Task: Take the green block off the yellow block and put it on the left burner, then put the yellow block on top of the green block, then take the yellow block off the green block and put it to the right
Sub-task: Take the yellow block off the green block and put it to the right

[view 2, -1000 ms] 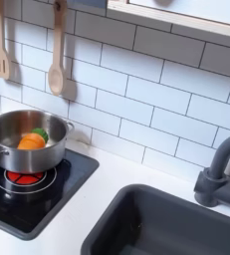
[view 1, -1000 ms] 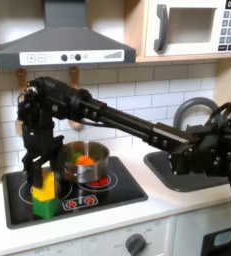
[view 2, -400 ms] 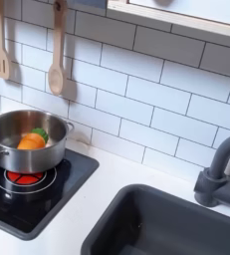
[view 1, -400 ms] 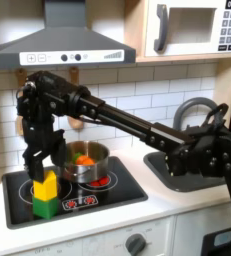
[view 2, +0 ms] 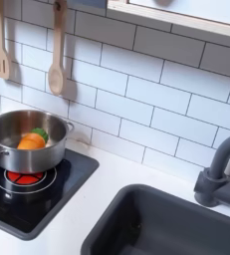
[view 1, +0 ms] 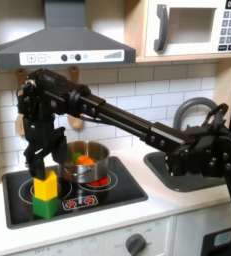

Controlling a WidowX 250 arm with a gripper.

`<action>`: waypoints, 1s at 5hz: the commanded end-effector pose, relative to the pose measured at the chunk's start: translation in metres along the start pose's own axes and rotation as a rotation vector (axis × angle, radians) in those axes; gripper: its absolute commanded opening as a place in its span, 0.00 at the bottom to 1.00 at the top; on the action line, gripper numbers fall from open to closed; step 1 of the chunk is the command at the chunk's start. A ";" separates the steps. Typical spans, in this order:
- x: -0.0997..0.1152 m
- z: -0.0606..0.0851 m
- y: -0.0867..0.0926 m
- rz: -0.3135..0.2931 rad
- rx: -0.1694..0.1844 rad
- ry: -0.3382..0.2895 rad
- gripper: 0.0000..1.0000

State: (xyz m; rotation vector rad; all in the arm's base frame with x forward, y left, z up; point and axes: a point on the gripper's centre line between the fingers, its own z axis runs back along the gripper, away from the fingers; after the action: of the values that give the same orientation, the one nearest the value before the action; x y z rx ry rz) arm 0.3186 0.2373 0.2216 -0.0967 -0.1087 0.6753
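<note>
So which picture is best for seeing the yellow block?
The first exterior view. There the yellow block sits on top of the green block on the cooktop, just below the gripper. The second exterior view looks at the steel pot and the sink instead.

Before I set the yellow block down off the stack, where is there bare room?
The white counter in front of the cooktop is bare, as is the counter strip between cooktop and sink. The cooktop is crowded: green block with yellow block on top, pot, gripper above.
</note>
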 end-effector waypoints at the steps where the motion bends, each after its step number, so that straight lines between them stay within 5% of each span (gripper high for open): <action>1: 0.004 0.007 0.000 0.009 -0.007 -0.018 1.00; 2: 0.002 0.013 -0.006 -0.008 -0.017 -0.030 1.00; 4: -0.017 -0.015 -0.013 -0.053 -0.034 0.043 1.00; 5: -0.028 -0.007 -0.021 -0.072 -0.035 0.024 1.00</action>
State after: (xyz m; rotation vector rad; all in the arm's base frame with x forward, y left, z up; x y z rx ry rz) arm 0.3132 0.1999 0.2175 -0.1331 -0.1020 0.5828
